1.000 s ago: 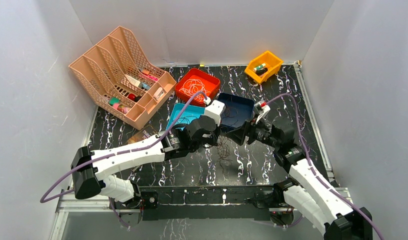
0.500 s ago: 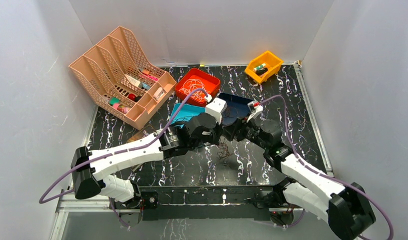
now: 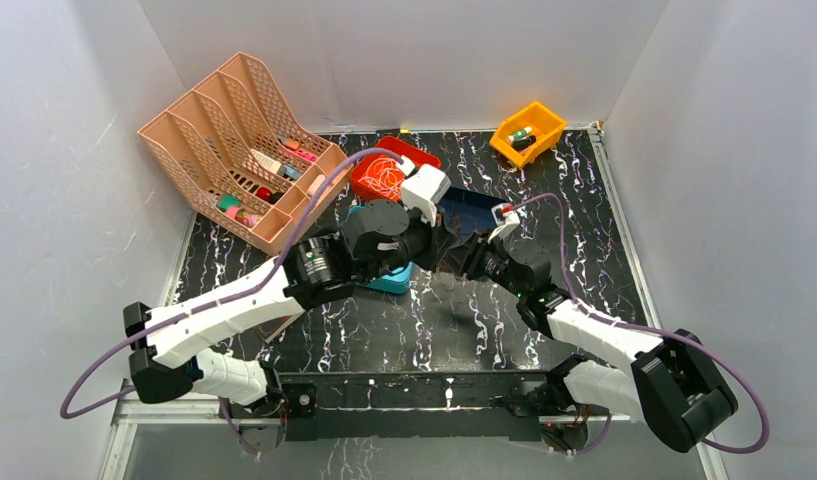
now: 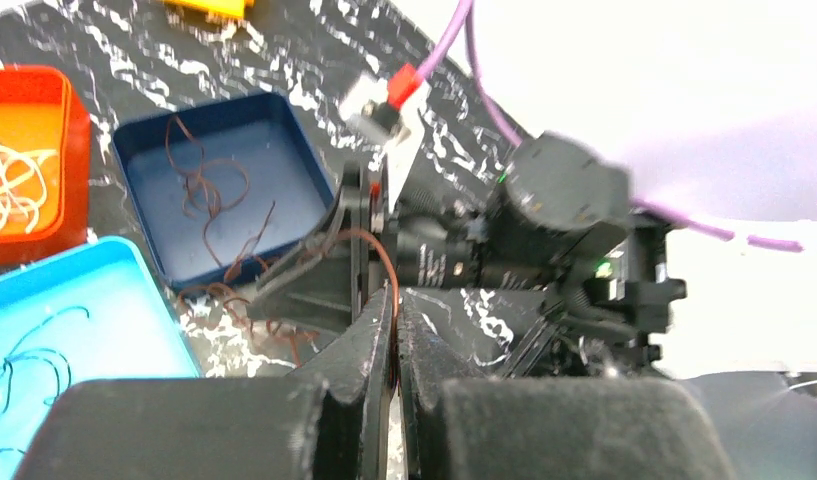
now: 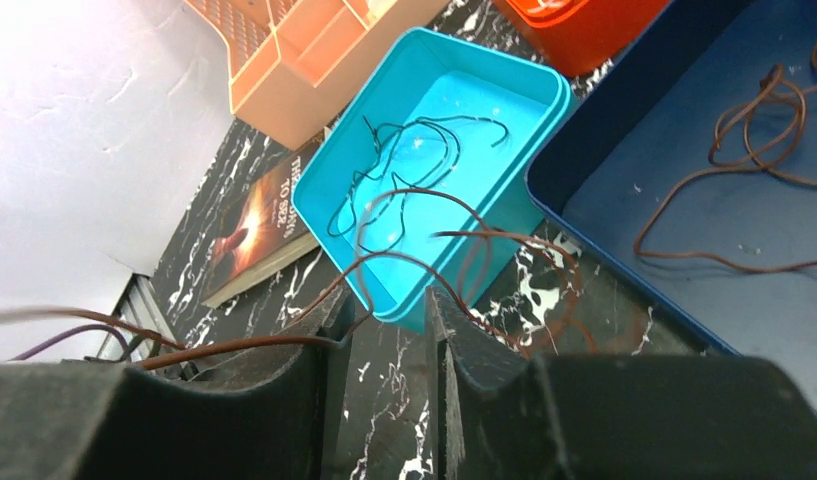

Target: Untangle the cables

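The left gripper (image 4: 395,318) was pressed together on the reddish-brown cable (image 4: 392,280), which ran to the narrowly parted right gripper (image 5: 384,305) near the dark blue tray (image 4: 296,168), where more strands lay.

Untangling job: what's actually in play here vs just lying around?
In play: reddish-brown cable, white cable, black cable, dark blue tray, red tray, light blue tray.
Lying about: pink file organizer, yellow bin, book.
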{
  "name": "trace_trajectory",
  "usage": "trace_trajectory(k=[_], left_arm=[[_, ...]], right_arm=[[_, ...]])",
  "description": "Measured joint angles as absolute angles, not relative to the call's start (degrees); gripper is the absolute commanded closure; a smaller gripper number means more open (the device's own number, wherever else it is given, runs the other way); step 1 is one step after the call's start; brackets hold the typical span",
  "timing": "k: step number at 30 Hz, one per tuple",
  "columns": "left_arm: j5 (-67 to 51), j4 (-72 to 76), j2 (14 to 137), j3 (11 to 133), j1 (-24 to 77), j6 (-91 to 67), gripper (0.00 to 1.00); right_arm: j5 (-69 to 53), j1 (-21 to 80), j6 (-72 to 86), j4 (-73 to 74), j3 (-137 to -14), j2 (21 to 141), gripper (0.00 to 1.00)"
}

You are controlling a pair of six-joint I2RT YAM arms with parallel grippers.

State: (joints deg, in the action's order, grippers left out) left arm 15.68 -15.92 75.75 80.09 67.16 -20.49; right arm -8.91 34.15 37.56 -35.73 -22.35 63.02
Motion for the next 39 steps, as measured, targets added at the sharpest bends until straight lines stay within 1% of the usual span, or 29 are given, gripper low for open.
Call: trace_trajectory(k=[8, 13, 20, 30, 39], left_arm=[[15.7, -17.0, 75.1, 89.4, 67.2, -16.1, 1.0], [15.8, -17.5, 75.5, 95.5, 67.2, -12.7, 1.0], [16.1, -18.2, 77.2, 102.3, 67.2, -8.2, 1.0], [17.2, -18.6, 79.0, 109.3, 67.2, -2.0, 1.0], [18.8, -18.0, 79.6, 116.0, 67.2, 3.7, 1.0]], right_arm=[[-9.0, 34.2, 37.5, -36.6, -17.8, 64.6, 0.63], [-9.4, 34.3, 37.5, -36.5, -15.7, 66.9, 0.64], [-9.8, 34.3, 37.5, -37.0, -11.2, 66.7, 0.63], [-9.1, 34.3, 37.7, -35.4, -3.7, 60.2, 0.62], [-7.6, 34.3, 37.6, -30.8, -1.3, 53.6, 0.58]])
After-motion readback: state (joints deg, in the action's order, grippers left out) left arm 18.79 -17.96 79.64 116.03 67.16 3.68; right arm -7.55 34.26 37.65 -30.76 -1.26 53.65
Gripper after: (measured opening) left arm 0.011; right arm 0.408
